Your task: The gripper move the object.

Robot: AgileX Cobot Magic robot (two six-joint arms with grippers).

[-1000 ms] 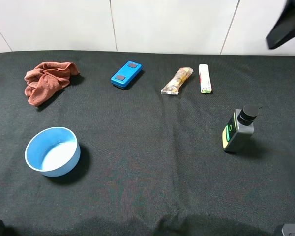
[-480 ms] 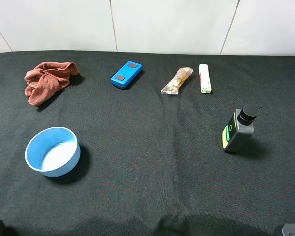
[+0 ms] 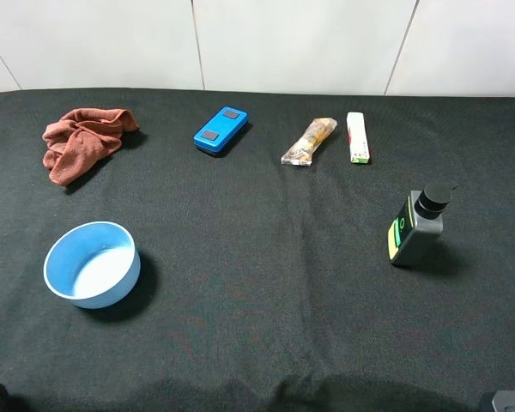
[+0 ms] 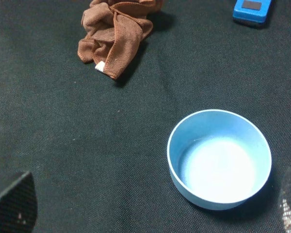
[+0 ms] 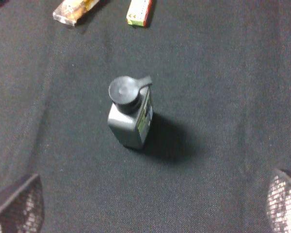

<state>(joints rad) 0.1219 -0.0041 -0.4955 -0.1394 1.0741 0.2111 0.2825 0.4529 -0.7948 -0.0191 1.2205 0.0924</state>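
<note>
The object, a slim white box [image 3: 358,137] with a red edge and green end, lies flat at the back right of the black table. It also shows in the right wrist view [image 5: 139,12], far from my right gripper [image 5: 150,201]. Only that gripper's two fingertips [image 5: 17,204] show, wide apart with nothing between them. My left gripper [image 4: 150,204] is also open and empty, with its fingertips [image 4: 12,204] at the frame corners, above the table near the blue bowl [image 4: 219,159]. Neither gripper's fingers show in the exterior high view.
A dark pump bottle [image 3: 416,226] stands upright on the right, also in the right wrist view [image 5: 130,114]. A tan snack wrapper [image 3: 310,142] lies just left of the box. A blue case [image 3: 221,130], a reddish cloth [image 3: 81,142] and the blue bowl [image 3: 92,263] are on the left half.
A dark arm part that showed at the top right corner of the exterior view one second ago has left the view. The things on the table have not moved.
</note>
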